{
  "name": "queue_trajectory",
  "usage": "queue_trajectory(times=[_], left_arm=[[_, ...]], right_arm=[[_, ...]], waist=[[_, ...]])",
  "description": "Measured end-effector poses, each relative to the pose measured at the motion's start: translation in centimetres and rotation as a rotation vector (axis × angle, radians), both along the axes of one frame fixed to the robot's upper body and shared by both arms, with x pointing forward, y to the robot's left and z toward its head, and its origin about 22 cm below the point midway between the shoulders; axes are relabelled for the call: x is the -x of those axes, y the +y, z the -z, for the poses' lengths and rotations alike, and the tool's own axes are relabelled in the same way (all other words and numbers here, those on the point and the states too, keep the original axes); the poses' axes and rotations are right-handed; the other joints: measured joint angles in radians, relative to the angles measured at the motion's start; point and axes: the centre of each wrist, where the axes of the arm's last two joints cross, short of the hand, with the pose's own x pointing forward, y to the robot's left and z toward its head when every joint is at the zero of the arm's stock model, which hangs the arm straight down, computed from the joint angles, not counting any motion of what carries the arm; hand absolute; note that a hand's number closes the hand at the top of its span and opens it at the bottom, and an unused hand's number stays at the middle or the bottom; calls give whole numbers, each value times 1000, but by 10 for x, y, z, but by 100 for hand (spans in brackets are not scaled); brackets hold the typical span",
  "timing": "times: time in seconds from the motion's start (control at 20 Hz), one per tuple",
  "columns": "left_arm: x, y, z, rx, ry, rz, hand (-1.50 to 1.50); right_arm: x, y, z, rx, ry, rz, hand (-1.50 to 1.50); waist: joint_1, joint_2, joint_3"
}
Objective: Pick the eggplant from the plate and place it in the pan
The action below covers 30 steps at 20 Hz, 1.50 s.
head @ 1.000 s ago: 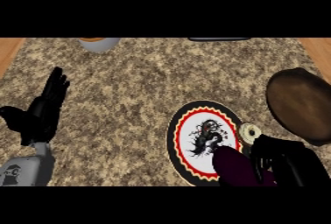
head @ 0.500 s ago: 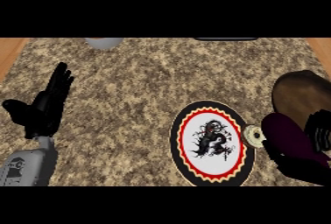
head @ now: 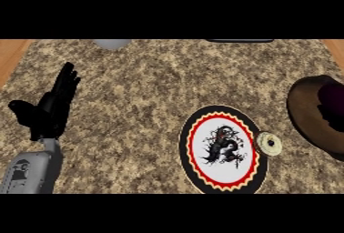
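The eggplant (head: 331, 102) shows only as a dark purple patch inside the brown pan (head: 310, 118) at the right edge, mostly cut off there. Left of the pan lies the plate (head: 223, 182), black-rimmed with a red and yellow ring and a dark figure on white. A small round cream object (head: 270, 144) touches its right rim. The left robot hand (head: 48, 109) rests open, fingers up, at the left of the speckled table (head: 148, 91). A grey object (head: 111, 43) and a dark one (head: 240, 41) sit at the far edge.
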Motion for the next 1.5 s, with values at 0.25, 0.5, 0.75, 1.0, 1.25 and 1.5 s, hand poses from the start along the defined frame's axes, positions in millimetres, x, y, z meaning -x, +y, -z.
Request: queue_trajectory(times=[0.25,0.5,0.75,1.0,1.25,1.5], left_arm=[[-3,-10,1,2,-8,17,0],[0,-18,1,-1,-13,35,0],[-1,-16,5,4,-15,40,0],[-5,-22,0,5,-17,44,0],[-1,-13,2,5,-19,35,0],[-3,-10,-4,2,-16,19,0]], right_arm=[[-29,-47,23,47,2,60,150],[-48,-73,51,36,6,89,150],[-57,-81,74,-84,88,70,-150],[-58,-86,88,-253,235,-18,-150],[-49,-92,103,-317,208,-64,-150],[-43,-103,99,-423,43,-81,-150]], waist=[[13,5,1],[27,8,2],[33,11,3],[37,14,4],[35,14,5],[19,8,4]])
